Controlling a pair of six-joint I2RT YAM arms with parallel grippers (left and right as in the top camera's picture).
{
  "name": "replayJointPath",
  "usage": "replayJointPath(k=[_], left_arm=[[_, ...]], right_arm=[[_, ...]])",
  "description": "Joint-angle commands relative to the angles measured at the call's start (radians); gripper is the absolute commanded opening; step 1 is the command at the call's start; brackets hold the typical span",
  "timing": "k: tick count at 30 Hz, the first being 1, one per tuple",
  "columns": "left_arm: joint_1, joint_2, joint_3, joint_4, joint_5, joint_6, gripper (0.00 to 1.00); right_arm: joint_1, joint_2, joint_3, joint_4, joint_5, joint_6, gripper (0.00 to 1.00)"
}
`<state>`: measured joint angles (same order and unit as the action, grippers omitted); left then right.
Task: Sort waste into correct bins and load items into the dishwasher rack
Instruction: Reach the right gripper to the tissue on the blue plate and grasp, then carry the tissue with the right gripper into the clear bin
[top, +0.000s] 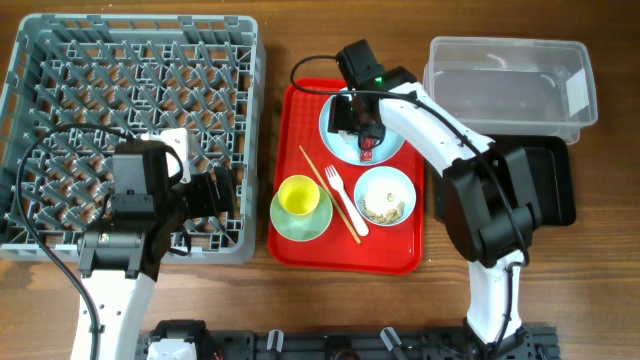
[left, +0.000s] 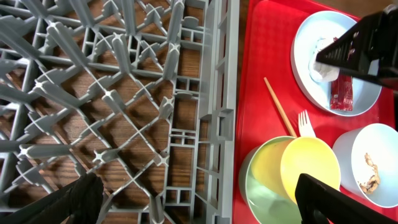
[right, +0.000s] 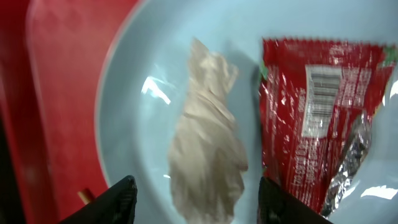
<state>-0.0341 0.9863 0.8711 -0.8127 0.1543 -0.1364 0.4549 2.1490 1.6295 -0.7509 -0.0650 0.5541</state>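
While hanging over the pale blue-white round plate (right: 134, 118) on the flat red tray (top: 300, 120), straddles the crumpled white tissue (right: 205, 143) with the right hand (right: 198, 190), not yet clenched, fingers (right: 121, 202) apart on both sides. May catch also the small red glossy snack wrapper (right: 311, 112) just beside, with so little gap, or only squash the tissue.

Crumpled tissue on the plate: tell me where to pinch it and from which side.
Pinch the tissue across its narrow width, probably at its bulkier end, coming straight down from above. It lies as a long raised ridge on the plate, with room on only one side. One jaw must slip into the thin gap beside the red wrapper.
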Motion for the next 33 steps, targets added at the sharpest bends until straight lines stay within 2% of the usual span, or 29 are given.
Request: replayJointPath(k=[1,3,11,19,22,24,29,33], left_arm=[[0.005,-0.01,0.021,-0.001,0.012,-0.006,1.0],[0.005,-0.01,0.021,-0.001,0.012,-0.006,1.0],[0.005,-0.01,0.021,-0.013,0.012,-0.006,1.0],[0.005,-0.01,0.021,-0.015,0.012,-0.006,1.0],[0.005,-0.01,0.021,-0.015,0.012,-0.006,1.0],[0.005,-0.01,0.021,-0.015,0.012,-0.006,1.0],[0.005,-0.01,0.021,-0.014,0.012,-0.005,1.0],[0.005,-0.01,0.021,-0.015,0.012,-0.005,1.0]], right_arm=[[0.003,0.023,-0.018,0.009,0.024,0.024,0.63],[0.003,0.023,-0.018,0.01,0.024,0.024,0.61],[0.003,0.023,-0.021,-0.005,0.025,0.027,0.37],[0.003,0.034,-0.022,-0.009,0.035,0.051,0.27],[0.003,0.036,-0.022,-0.013,0.031,0.051,0.11],[0.003,0.03,-0.021,-0.018,0.025,0.048,0.04],[-0.014,-0.008,0.022,-0.089,0.024,0.034,0.04],[-0.055,-0.103,0.037,-0.108,0.026,-0.007,0.04]])
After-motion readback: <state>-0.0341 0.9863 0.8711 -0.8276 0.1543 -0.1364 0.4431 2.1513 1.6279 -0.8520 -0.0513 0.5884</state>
